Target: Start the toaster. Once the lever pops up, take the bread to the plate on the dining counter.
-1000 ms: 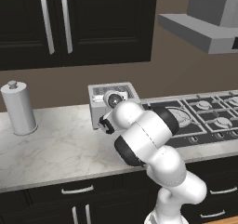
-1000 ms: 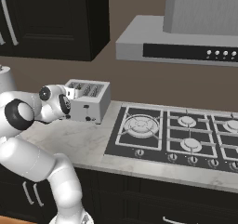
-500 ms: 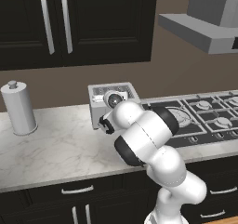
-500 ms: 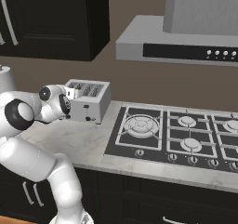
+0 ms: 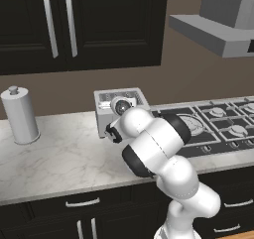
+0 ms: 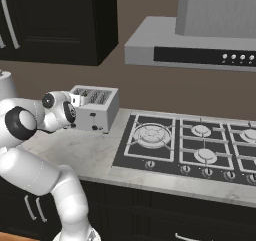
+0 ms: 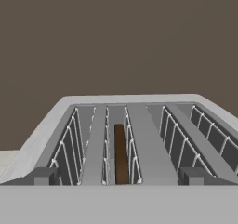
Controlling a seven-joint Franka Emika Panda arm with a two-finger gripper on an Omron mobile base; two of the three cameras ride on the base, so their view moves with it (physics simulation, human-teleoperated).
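The toaster point(image 6: 95, 108) stands on the marbled tabletop point(image 5: 54, 161) against the brown back wall, just left of the gas hob point(image 6: 192, 145) and well to the right of the tall white canister point(image 5: 20, 115). It is a boxy silver-grey unit with slots open on top and small dark controls on the side that faces the camera in the right base view. The white arm bends over the near edge of the tabletop, its wrist and hand held close against the near side of the toaster, so that in the left base view the hand covers much of the toaster's point(image 5: 119, 104) front. The gripper point(image 7: 118, 183) is open, its two fingertips spread wide at either side of the hand view, the left fingertip point(image 7: 45, 175) and the right one sitting low at the toaster's point(image 7: 139, 102) near rim, holding nothing. That view looks along the slots from just above them: the bread point(image 7: 120, 153), a thin dark brown slice, stands on edge down inside the second slot from the left, between the wire guides. Dark cabinets point(image 5: 74, 25) hang above the tabletop on the left, and a grey extractor hood point(image 6: 200, 45) hangs over the hob.
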